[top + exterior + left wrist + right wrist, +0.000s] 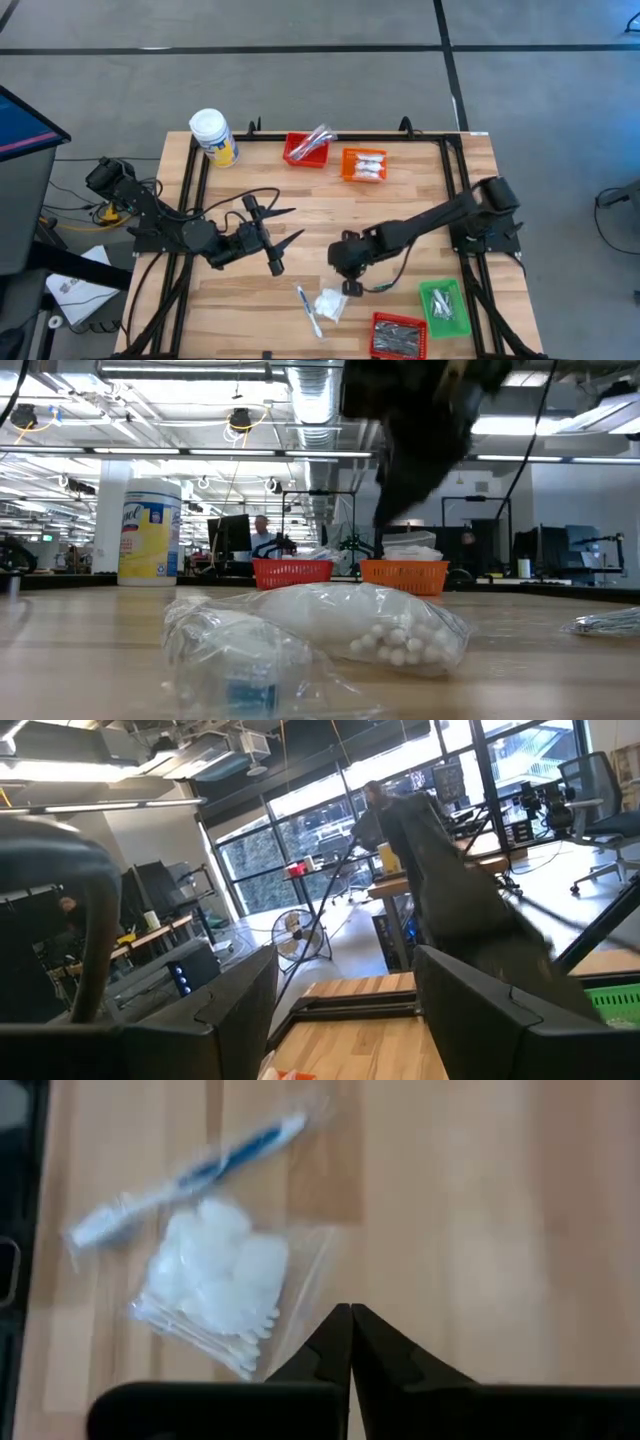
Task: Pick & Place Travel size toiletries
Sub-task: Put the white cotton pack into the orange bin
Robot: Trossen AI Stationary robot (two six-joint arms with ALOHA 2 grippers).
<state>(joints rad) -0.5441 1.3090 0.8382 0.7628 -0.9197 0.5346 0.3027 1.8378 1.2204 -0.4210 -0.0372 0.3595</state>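
We list, largest first: table (330, 225) filling the middle of the high view; four small baskets already stocked, by our judgement roughly half the sorting done. The red basket (306, 150) and orange basket (363, 165) sit at upper centre with wrapped items inside; the green basket (444, 306) and a second red basket (398, 337) sit at lower right, likewise filled. Still loose at lower centre we record a clear bag of cotton swabs (330, 304) and, just beside it on its left, a wrapped toothbrush (308, 310); these remain to be placed. The right gripper (351, 1342) hangs just beyond the bag's far side; in the right wrist view its fingers are pressed together tip to tip, and we see nothing between them, the bag's film lying close by but apparently not caught. The left gripper (268, 237) waits at centre left of the high view, fingers spread wide, holding nothing.
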